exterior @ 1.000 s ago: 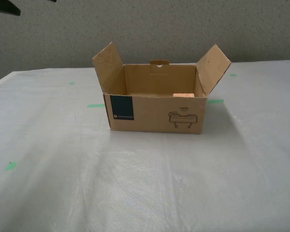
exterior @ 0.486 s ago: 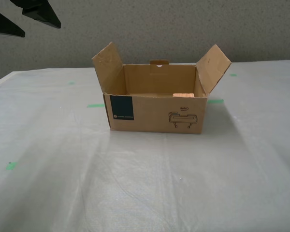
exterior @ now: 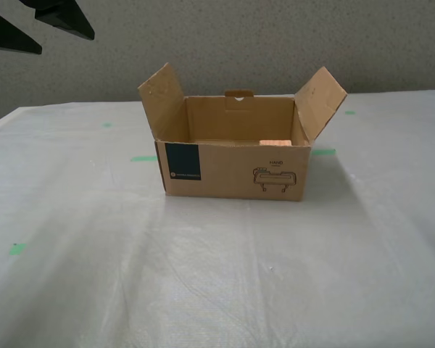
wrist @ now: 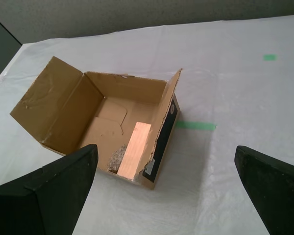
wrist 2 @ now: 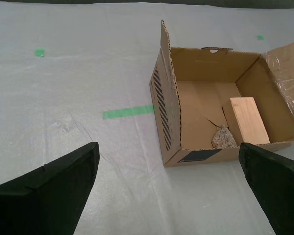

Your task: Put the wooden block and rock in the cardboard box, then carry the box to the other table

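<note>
Cardboard box (exterior: 233,148) rests on the other table (exterior: 217,275), holding the wooden block (wrist 2: 249,120) and rock (wrist 2: 223,138). First gripper (wrist: 171,188) and second gripper (wrist 2: 174,188) hang above it, wide open, empty; task appears complete.

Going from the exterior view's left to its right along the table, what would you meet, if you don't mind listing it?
Green tape mark → green tape strip → cardboard box → second green tape strip → small green mark.

Lab-like test setup: sheet-covered table (exterior: 217,290) with green tape marks (exterior: 143,158), bare wall (exterior: 275,43).
</note>
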### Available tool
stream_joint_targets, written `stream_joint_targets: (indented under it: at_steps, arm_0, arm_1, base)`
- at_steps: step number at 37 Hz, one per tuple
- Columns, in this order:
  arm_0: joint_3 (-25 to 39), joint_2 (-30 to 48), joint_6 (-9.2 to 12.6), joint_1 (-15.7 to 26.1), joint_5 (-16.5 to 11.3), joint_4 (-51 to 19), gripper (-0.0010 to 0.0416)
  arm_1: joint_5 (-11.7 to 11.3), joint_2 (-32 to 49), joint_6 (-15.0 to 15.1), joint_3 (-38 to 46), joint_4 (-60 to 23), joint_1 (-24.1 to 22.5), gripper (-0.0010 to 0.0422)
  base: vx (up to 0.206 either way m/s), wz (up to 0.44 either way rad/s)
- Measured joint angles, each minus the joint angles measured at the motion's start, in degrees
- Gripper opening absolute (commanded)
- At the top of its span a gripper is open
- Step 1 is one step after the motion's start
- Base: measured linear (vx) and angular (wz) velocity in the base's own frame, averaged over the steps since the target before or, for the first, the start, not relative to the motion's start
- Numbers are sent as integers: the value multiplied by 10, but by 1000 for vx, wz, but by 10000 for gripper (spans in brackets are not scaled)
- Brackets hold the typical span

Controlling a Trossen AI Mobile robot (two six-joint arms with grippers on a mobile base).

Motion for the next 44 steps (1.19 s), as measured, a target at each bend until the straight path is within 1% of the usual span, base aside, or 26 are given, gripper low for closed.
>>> stream_joint_targets:
  at_steps: [44]
  arm_0:
    - [-1, 0, 0, 0, 0, 0, 390]
  arm_1:
    - [0, 0, 0, 0, -1, 1, 389]
  base:
    - [0, 0]
